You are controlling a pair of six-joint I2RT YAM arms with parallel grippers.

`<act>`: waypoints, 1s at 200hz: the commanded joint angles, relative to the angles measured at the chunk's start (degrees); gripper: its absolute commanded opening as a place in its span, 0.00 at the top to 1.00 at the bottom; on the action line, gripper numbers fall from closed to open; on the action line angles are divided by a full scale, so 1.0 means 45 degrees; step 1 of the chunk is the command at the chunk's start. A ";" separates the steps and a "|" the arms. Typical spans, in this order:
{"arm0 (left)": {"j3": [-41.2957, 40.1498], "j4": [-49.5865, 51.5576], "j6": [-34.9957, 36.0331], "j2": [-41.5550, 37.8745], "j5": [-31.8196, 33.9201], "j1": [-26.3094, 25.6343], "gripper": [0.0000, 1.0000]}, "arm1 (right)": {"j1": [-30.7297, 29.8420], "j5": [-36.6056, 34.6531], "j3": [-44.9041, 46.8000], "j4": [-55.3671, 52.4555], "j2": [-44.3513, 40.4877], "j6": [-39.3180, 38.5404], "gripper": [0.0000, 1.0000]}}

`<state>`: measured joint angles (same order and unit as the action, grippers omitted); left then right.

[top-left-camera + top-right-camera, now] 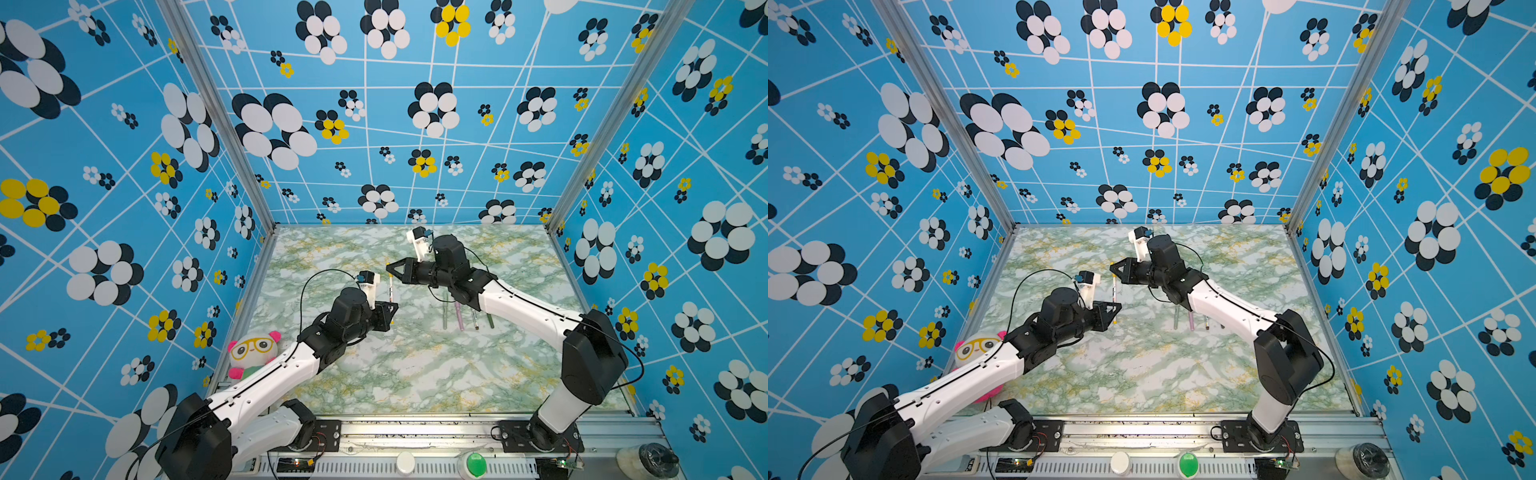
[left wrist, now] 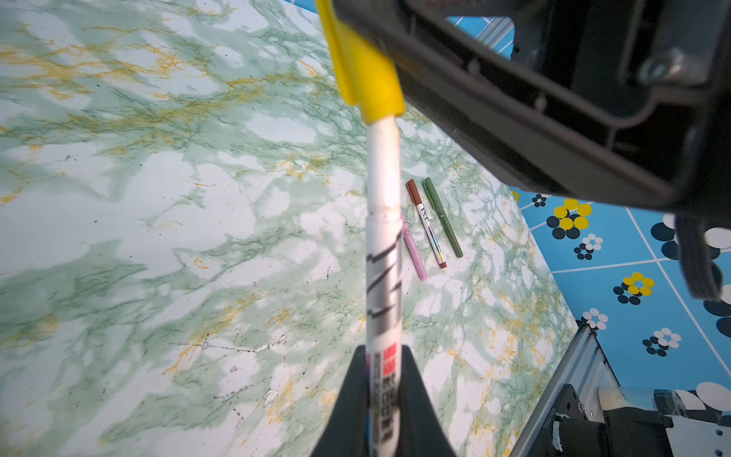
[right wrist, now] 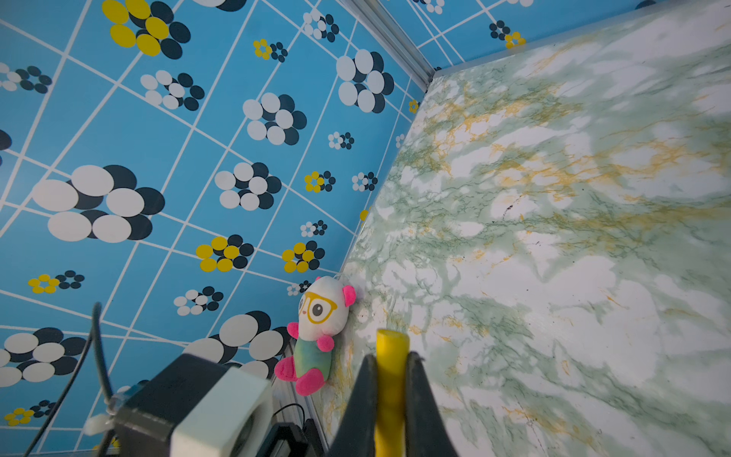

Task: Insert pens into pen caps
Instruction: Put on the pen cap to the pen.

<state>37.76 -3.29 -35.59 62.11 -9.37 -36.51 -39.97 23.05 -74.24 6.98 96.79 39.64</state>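
A white-barrelled pen [image 2: 383,253] with print is clamped between the fingers of my left gripper [image 2: 383,356], which is shut on it. In both top views the pen [image 1: 390,291] spans the gap between the left gripper [image 1: 392,311] and the right gripper [image 1: 387,268]. The pen's tip sits inside a yellow pen cap [image 2: 366,79], and a stretch of narrow white neck shows below the cap's mouth. My right gripper [image 3: 391,360] is shut on that yellow cap [image 3: 391,356]. In the left wrist view the right gripper's black body fills the corner beside the cap.
Several other pens lie side by side on the marble table [image 1: 415,374] under the right arm: pale grey-green [image 1: 444,318], pink [image 2: 415,257], white with brown ends [image 2: 429,229], dark green [image 2: 443,217]. A plush panda [image 1: 253,353] leans at the table's left edge.
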 commanded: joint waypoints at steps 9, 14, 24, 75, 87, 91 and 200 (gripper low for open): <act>-0.0128 -0.0608 -0.0393 -0.0440 0.0527 0.0067 1.00 | -0.0238 0.0263 0.0693 0.0800 -0.0663 -0.0083 1.00; -0.0108 -0.0678 -0.0417 -0.0452 0.0523 0.0069 1.00 | -0.0257 0.0265 0.0823 0.0982 -0.0711 -0.0068 1.00; -0.0058 -0.0784 -0.0456 -0.0480 0.0587 0.0067 1.00 | -0.0278 0.0247 0.1058 0.1333 -0.0813 -0.0049 1.00; 0.0207 -0.1080 -0.0497 -0.0593 0.0828 0.0113 1.00 | -0.0318 0.0035 0.1712 0.2219 -0.1293 -0.0233 1.00; 0.0214 -0.1188 -0.0515 -0.0634 0.0928 0.0111 1.00 | -0.0336 0.0054 0.1731 0.2247 -0.1307 -0.0212 1.00; 0.0196 -0.1243 -0.0535 -0.0637 0.0937 0.0105 1.00 | -0.0337 0.0044 0.1750 0.2269 -0.1300 -0.0200 1.00; 0.2269 -0.1476 0.1931 0.0042 0.0740 0.0536 1.00 | -0.0425 0.0952 0.1809 0.0947 -0.0661 -0.0116 1.00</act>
<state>41.36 -3.01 -32.91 62.06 -7.70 -35.86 -40.73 22.74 -67.22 18.28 92.71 39.64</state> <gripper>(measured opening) 0.131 0.116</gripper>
